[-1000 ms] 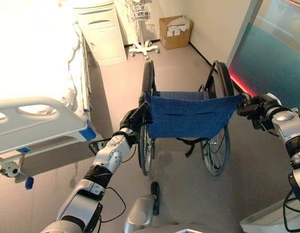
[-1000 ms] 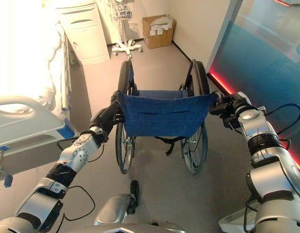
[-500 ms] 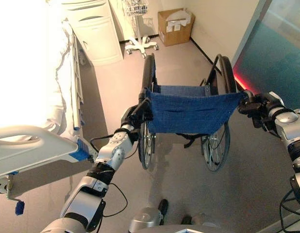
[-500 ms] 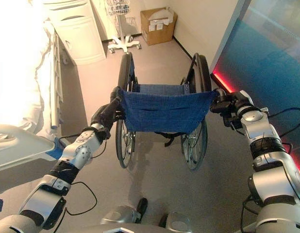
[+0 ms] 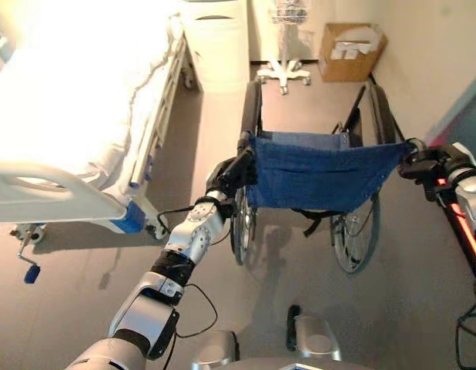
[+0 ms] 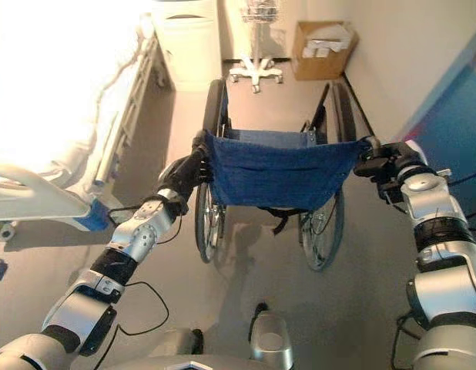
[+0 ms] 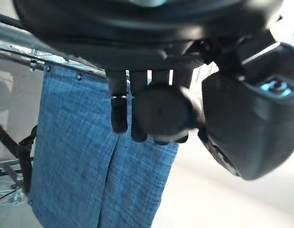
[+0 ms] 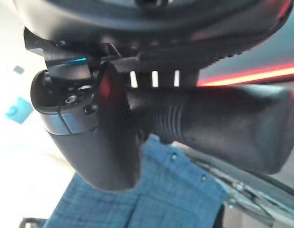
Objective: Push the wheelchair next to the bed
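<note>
Two dark hands grip the wheelchair's push handles, one per side. L hand (image 5: 232, 173): fingers curled round the black left handle (image 7: 159, 114), thumb closing on the grip end, per left wrist view. R hand (image 6: 390, 163): fingers wrapped over the ribbed black right handle (image 8: 218, 126), thumb pressed alongside, per right wrist view.

Folding wheelchair with blue fabric backrest and large black spoked wheels (image 5: 319, 173) stands on the beige floor (image 5: 215, 139), centre of the head views, backrest toward the robot, front pointing to the far wall. Blue sling back is stretched between both handles, with a stitched pocket seam across it. L wheel (image 5: 242, 223) and R wheel (image 5: 357, 239) both sit on the floor.

White hospital bed with pale bedding and grey side rail (image 5: 84, 100) lies to the robot's left, lengthwise parallel to the chair. White footboard with blue corner bumper (image 5: 65, 196) is near the L forearm. A strip of bare floor separates the bed rail from the chair's L wheel; chair is near the bed, not touching.

Far end: white bedside cabinet (image 5: 215, 42) at the head of the bed, white wheeled stand with wire basket (image 5: 284, 69) beside it, brown cardboard box (image 5: 350, 50) against the wall, ahead of the chair.
</note>
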Robot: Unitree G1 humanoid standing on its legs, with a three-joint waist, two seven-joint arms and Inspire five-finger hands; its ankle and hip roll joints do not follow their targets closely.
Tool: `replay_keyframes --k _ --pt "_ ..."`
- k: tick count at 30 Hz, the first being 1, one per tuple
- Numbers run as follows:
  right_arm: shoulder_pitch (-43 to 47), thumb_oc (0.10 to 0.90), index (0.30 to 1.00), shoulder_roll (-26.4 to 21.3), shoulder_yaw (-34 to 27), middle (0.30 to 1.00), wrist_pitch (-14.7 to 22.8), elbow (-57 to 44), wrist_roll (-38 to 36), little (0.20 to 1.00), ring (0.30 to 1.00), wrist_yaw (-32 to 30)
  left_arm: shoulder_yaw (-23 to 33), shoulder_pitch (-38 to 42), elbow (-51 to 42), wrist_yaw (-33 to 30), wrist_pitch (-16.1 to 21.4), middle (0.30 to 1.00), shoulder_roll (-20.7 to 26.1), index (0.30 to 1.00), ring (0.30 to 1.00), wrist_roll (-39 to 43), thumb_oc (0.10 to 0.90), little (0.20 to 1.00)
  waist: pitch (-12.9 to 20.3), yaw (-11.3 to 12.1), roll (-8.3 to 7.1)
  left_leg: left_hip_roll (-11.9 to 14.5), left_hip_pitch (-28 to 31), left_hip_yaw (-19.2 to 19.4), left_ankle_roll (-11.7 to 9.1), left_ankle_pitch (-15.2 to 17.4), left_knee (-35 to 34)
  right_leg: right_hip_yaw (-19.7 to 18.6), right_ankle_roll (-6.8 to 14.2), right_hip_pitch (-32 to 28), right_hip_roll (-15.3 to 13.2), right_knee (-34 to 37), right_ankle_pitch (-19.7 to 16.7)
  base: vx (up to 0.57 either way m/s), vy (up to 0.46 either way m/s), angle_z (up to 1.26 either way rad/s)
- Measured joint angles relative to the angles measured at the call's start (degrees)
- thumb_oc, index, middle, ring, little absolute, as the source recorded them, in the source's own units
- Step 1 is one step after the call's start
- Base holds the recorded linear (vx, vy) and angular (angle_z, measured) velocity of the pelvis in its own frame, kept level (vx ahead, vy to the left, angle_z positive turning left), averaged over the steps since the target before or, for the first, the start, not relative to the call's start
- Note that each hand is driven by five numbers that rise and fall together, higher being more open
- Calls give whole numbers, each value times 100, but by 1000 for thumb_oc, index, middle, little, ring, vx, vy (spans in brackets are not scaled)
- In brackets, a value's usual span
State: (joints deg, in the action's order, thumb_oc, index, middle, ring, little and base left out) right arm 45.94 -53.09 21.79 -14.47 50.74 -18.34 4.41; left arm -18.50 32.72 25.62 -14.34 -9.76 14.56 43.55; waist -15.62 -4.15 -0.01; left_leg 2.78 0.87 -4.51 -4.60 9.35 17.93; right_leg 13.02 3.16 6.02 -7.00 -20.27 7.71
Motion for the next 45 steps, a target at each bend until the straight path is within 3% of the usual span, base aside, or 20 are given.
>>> replay_keyframes --k 3,6,11,15,17,20,21,22,23,24,27,28,29,32,34,36,39,42,43,45 --pt "86 400 300 -28 122 300 -7 -2 -12 300 300 -101 -62 -28 27 -107 -1 300 -18 300 300 3 400 300 -9 -13 -68 87 -674 367 -166 -497 1242 107 -303 -220 38 158 114 203 -319 58" --pt "92 400 300 204 273 300 -6 -59 -9 300 300 -260 -32 -231 73 -266 0 300 38 300 300 -1 400 300 -11 88 -81 211 -920 1003 -147 -484 1898 573 -505 -698 132 468 184 185 -121 -3" --pt "107 400 300 437 388 300 -6 -92 -2 300 300 -306 -3 -364 65 -194 56 300 241 300 300 7 400 300 -3 395 -107 128 -955 1792 -157 -495 249 1129 -690 -1286 615 1288 56 321 -32 -10" --pt "30 400 300 514 399 300 -6 -90 -15 300 300 -346 30 -451 62 -215 119 300 279 300 300 69 400 300 -1 672 -117 -132 -1206 2129 184 -815 -1087 1159 -476 -1673 943 1517 185 358 -32 -16" --pt "21 400 300 628 503 300 -6 -65 -18 300 300 -324 81 -636 -3 -198 120 300 389 300 300 85 400 300 50 859 -169 -279 -1325 2294 227 -826 -863 1140 -385 -1853 1011 1575 263 259 -16 -51" --pt "16 400 300 742 555 300 -2 -16 -27 300 300 -321 109 -688 24 -157 162 300 449 300 300 118 400 300 122 989 -185 -564 -1342 2456 339 -831 -701 1184 229 -1897 1061 1262 598 293 -6 -16" --pt "-8 400 300 772 577 300 -2 51 -26 300 300 -319 112 -714 65 -154 160 300 407 300 300 126 400 300 270 896 94 -493 -1329 2286 666 -884 -651 984 225 -1646 1339 582 592 257 12 16" --pt "-24 400 300 760 638 300 -13 80 -29 300 300 -260 132 -787 11 -136 155 300 396 300 300 145 400 300 492 1004 475 -190 -1255 1883 1373 -1064 -932 736 -189 -1167 1471 -601 1233 222 13 -22" --pt "-28 400 300 820 652 300 -8 74 -45 300 300 -263 207 -850 -53 -94 172 300 447 300 300 161 400 300 587 1205 308 -315 -1306 1909 1547 -1555 -919 506 -459 -1004 1079 -990 1460 238 27 -54" --pt "-70 400 300 956 603 300 -5 101 -62 300 300 -281 279 -876 -98 -71 200 300 519 300 300 179 400 300 730 1265 -59 -596 -1478 1889 1422 -1690 -702 492 -454 -1066 639 -774 1951 198 28 -15" --pt "-170 400 300 981 612 300 -40 352 -182 300 300 -177 190 -751 -48 -44 131 300 505 300 300 142 400 300 784 1241 -425 -782 -1419 2053 1190 -1543 -480 1287 -289 -1660 598 -101 1833 233 88 45" --pt "-231 400 300 968 517 300 -9 352 -240 300 300 -171 185 -702 -100 -33 161 300 501 300 300 131 400 300 791 1246 -469 -869 -1418 2054 1649 -1316 -463 1289 -169 -1724 672 -171 1845 253 200 41" --pt "-250 400 300 980 410 300 -8 351 -235 300 300 -193 178 -625 -57 -43 157 300 477 300 300 114 400 300 800 1199 -473 -936 -1383 1908 1745 -1322 -541 1223 -30 -1621 669 -482 1774 221 210 45" --pt "-255 400 300 763 337 300 -7 227 -229 300 300 -191 123 -510 -28 -95 140 300 345 300 300 105 400 300 796 1065 -376 -1115 -1273 1687 1914 -1196 -545 1220 138 -992 284 -2198 1517 196 117 47" --pt "-274 400 300 753 323 300 -7 206 -174 300 300 -193 141 -614 -28 -230 135 300 210 300 300 91 400 300 741 1028 -250 -1380 -880 948 1841 -1266 -777 867 26 -833 -39 -2973 1427 258 -26 5" --pt "-248 400 300 734 318 300 33 193 -150 300 300 -196 135 -629 28 -373 121 300 115 300 300 -42 400 300 659 1136 86 -1362 -461 272 1648 -1419 -1079 676 -43 -831 -70 -2495 1500 181 -137 -36" --pt "-235 400 300 768 300 300 126 119 -50 300 300 -199 164 -562 25 -451 182 300 133 300 300 -111 400 300 539 1097 268 -1140 -184 -511 1419 -1561 -1419 584 -21 -688 137 -971 1433 134 -191 17" --pt "-235 400 300 803 248 300 134 -190 -61 300 300 -311 170 -470 -31 -593 359 300 259 300 300 -106 400 300 389 957 230 -924 -200 -763 1241 -1341 -1442 282 198 -78 237 188 873 228 -235 33" --pt "-243 400 300 852 144 300 133 -309 -65 300 300 -321 197 -471 -128 -640 402 300 396 300 300 -109 400 300 263 822 63 -852 -218 -247 1225 -1130 -1293 129 414 -26 43 766 453 343 -236 48" --pt "-239 400 300 854 83 300 132 -412 -69 300 300 -321 242 -465 -174 -647 425 300 471 300 300 -110 400 300 144 653 -78 -944 -188 -492 1179 -999 -1052 -171 906 -72 -148 1241 -211 332 -226 89"
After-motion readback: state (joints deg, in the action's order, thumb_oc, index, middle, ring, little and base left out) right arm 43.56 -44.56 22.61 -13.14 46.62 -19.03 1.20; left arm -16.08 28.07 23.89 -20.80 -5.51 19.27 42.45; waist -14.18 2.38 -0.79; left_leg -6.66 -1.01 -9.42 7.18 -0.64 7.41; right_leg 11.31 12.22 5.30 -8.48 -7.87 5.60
